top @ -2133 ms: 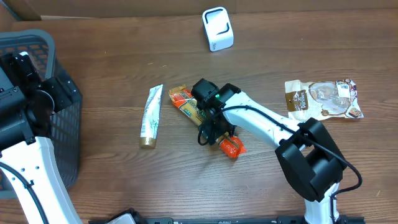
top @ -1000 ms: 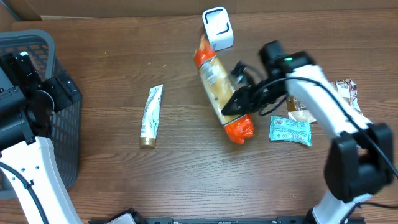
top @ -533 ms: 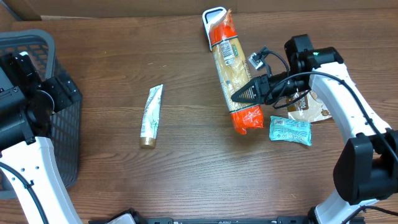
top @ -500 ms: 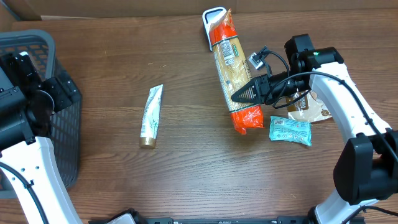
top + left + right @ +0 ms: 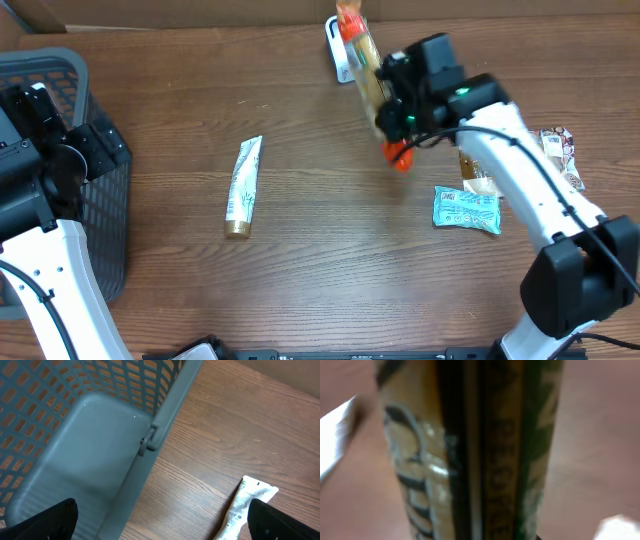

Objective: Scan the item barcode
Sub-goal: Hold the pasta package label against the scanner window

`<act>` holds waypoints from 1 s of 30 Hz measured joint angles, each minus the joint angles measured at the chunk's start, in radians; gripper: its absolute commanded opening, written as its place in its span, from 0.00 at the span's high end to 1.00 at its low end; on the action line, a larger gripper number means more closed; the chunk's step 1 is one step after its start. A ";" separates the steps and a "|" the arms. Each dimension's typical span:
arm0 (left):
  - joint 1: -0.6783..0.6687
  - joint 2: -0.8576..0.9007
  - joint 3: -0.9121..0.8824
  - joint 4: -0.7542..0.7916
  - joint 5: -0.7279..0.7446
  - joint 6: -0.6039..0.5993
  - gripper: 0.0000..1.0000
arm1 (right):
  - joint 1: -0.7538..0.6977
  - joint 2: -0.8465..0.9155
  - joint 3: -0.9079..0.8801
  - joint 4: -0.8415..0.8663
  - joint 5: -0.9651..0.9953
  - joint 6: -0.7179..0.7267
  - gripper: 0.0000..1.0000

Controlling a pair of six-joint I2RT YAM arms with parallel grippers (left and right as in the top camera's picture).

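Note:
The item is a long pasta packet (image 5: pixel 368 55), tan with orange ends. My right gripper (image 5: pixel 393 118) is shut on it near its lower orange end and holds it off the table. Its upper end lies over the white scanner (image 5: pixel 338 58) at the back of the table and hides most of it. In the right wrist view the packet (image 5: pixel 480 450) fills the middle of the frame, blurred, and I cannot make out the barcode. My left gripper (image 5: pixel 165 530) is open and holds nothing, hanging over the basket's rim (image 5: pixel 165 420).
A white tube (image 5: pixel 242 187) lies left of centre, also seen as the tube (image 5: pixel 245 505) in the left wrist view. A teal packet (image 5: pixel 467 210) and a brown pouch (image 5: pixel 555 150) lie under the right arm. The grey basket (image 5: pixel 60 70) stands at the far left.
The right arm has carried the packet back and left, its upper end still over the scanner, and turned it more edge-on. The left arm has not moved.

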 measured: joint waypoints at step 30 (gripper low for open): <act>0.000 0.000 0.000 0.000 0.000 0.000 0.00 | 0.040 0.536 0.001 1.106 0.884 -0.911 0.97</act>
